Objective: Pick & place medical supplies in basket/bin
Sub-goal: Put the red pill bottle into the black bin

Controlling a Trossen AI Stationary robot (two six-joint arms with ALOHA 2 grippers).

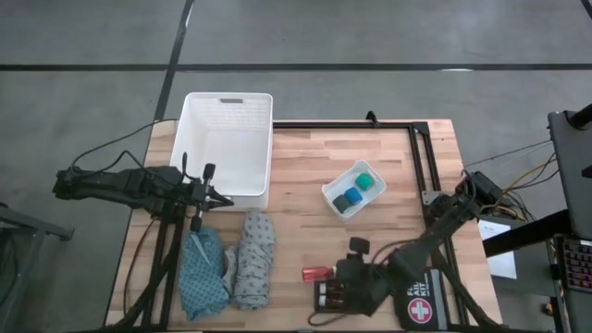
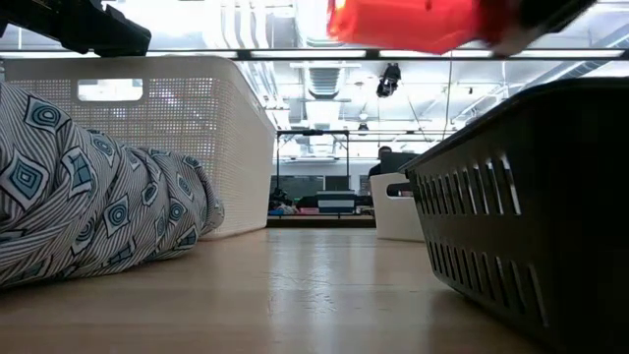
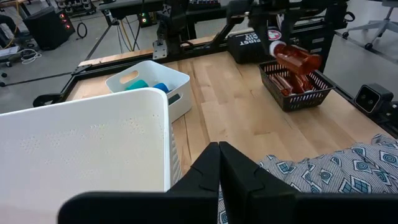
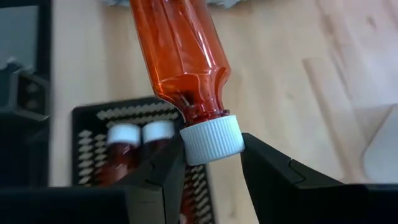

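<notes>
— What do you have on the left side?

— Your left gripper (image 1: 225, 201) hangs fully closed and empty at the near edge of the large white slotted plastic basket (image 1: 228, 113), which overhangs the table's far edge. Just nearer lie the teal patterned cloth (image 1: 201, 268) and the grey patterned cloth (image 1: 253, 257), side by side and touching, close to the wooden table (image 1: 296, 231)'s front-left edge.

— And open room?

— You have bare wood through the middle, between the basket and the small shallow white tray (image 1: 331, 193), which holds a small blue piece, a small green piece and a small dark grey piece.

— The right side?

— Your right gripper (image 4: 211, 163) pinches the white cap of a small red transparent bottle (image 4: 180, 53), fingers part open around it, above the small black slotted bin (image 4: 106, 115) near the front edge; two more capped bottles (image 4: 142, 134) lie inside it.

— Any writing?

— The black pouch (image 1: 423, 308) beside it bears a red-and-white cross; you can read "FIRST AID KIT" only partly.
</notes>
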